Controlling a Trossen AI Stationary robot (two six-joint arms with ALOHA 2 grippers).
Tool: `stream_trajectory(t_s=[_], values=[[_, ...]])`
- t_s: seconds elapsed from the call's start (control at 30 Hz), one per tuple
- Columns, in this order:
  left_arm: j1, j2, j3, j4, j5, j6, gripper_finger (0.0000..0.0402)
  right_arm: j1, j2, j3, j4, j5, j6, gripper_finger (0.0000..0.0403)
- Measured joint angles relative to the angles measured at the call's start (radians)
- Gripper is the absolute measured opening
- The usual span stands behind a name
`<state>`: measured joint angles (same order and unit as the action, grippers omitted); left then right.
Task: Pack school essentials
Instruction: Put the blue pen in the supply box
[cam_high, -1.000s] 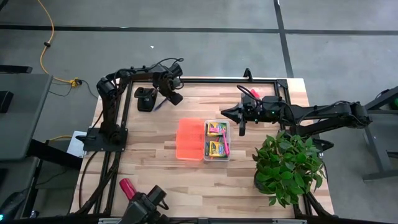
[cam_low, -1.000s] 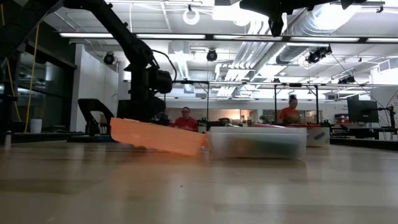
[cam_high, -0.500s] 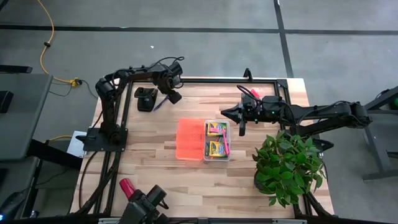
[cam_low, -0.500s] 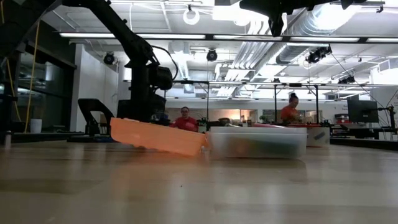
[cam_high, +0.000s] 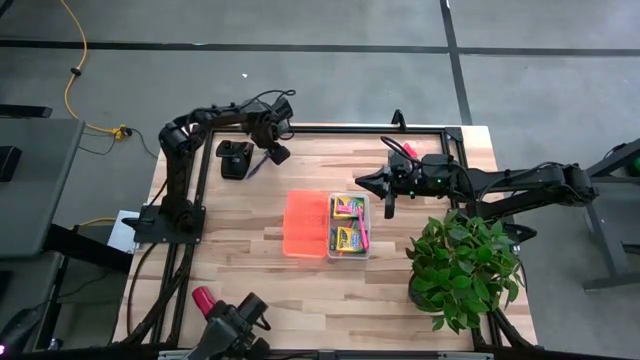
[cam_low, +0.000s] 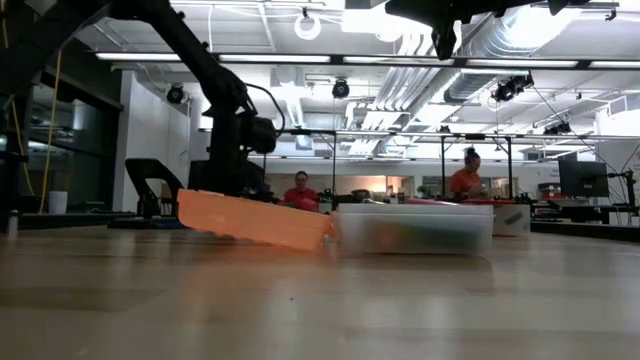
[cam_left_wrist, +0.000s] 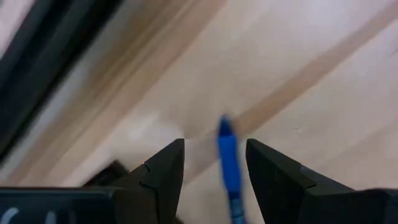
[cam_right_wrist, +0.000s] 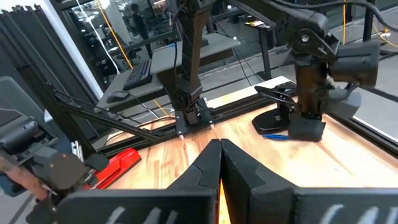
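A blue pen lies flat on the wood at the table's far left. My left gripper points down over it, open, with one finger on each side and a gap to each; in the high view my left gripper stands beside a black stand. At the middle sits a clear box holding two yellow-and-green crayon boxes and a pink marker, its orange lid leaning on its left side. My right gripper hangs shut, high above the box's far right.
A potted plant fills the near right corner. A red object lies at the near left edge and a pink item at the far right. A black frame borders the table. People sit in the room beyond.
My left gripper's wrist has turned a little above the blue pen, staying at the table's far left; the gap between its fingers is the same. The pen, box and lid have kept still.
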<state>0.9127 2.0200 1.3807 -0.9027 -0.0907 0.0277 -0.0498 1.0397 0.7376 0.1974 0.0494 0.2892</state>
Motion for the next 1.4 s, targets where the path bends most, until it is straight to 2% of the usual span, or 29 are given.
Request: stream_trajectory(t_s=[0.1, 0.4, 0.5, 0.53, 0.67, 1.1, 1.23, 1.4], values=[[0.012, 0.0, 0.002, 0.001, 0.053, 0.0, 0.0161, 0.0, 0.0, 0.0, -0.005, 0.0, 0.001, 0.0], [-0.026, 0.0, -0.003, -0.027, 0.057, -0.011, 0.0161, 0.0, 0.0, 0.0, -0.006, 0.0, 0.002, 0.0], [-0.038, -0.001, -0.012, -0.018, 0.175, -0.016, 0.0161, 0.0, 0.0, 0.0, -0.006, 0.0, 0.008, 0.0], [-0.045, -0.001, -0.021, -0.009, 0.181, -0.018, 0.0161, 0.0, 0.0, 0.0, -0.006, 0.0, 0.014, 0.0], [-0.072, 0.002, -0.04, 0.014, 0.098, -0.034, 0.0161, 0.0, 0.0, 0.0, -0.006, 0.0, 0.039, 0.0], [-0.084, 0.005, -0.042, 0.013, 0.079, -0.086, 0.0159, 0.0, 0.0, 0.0, -0.006, 0.0, 0.051, 0.0], [-0.084, 0.005, -0.042, 0.013, 0.077, -0.107, 0.0136, 0.0, 0.0, 0.0, -0.006, -0.001, 0.051, 0.0], [-0.086, 0.006, -0.043, 0.013, 0.075, -0.114, 0.0074, 0.0, 0.0, 0.0, -0.006, -0.001, 0.051, 0.0]])
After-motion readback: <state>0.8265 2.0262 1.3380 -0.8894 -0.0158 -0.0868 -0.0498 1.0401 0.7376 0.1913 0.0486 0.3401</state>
